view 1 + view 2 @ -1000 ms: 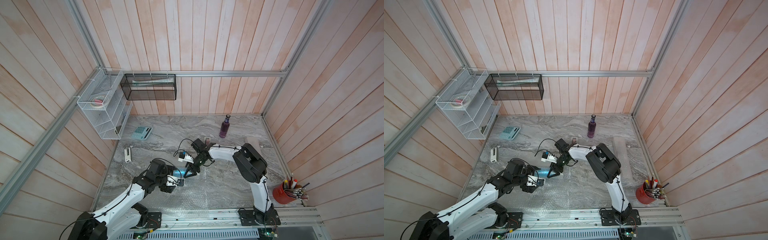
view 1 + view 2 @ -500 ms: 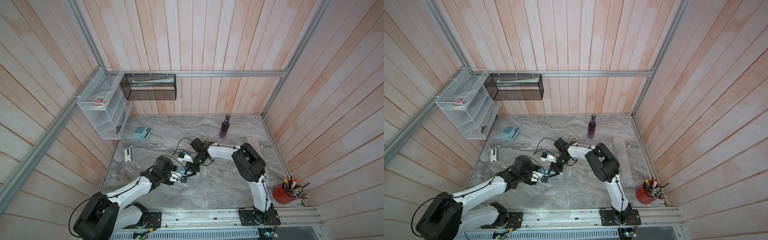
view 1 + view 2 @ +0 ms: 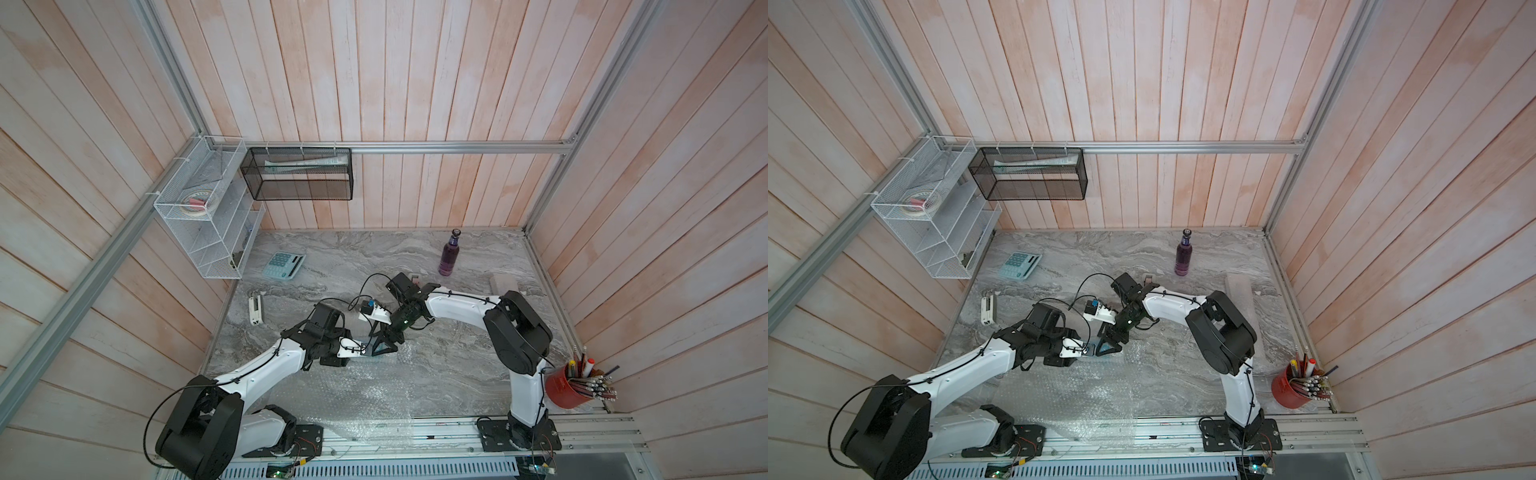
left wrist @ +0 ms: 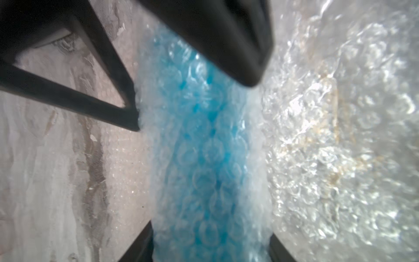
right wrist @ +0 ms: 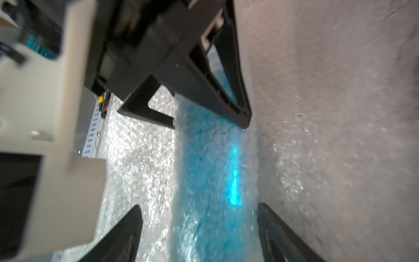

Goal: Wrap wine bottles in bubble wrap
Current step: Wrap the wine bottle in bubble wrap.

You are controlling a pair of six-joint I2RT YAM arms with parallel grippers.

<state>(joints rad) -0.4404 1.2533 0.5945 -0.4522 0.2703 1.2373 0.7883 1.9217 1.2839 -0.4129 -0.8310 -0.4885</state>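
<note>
**A:** Where is the blue bottle (image 4: 204,158)?

**B:** It lies on its side mid-table (image 3: 457,365), rolled inside the far edge of the wrap (image 3: 353,395). The rest of the sheet spreads flat toward the robot's bases.

**A:** And the grippers?

**B:** They meet nose to nose over the roll. The left gripper (image 4: 210,229) is clamped on the wrapped bottle, with a finger pressed to each side. The right gripper (image 5: 199,206) straddles the same roll with its jaws spread wide and a gap showing at one finger.

**A:** Any other bottle?

**B:** A purple bottle (image 3: 449,257) stands upright and bare near the back wall, well apart.
</note>
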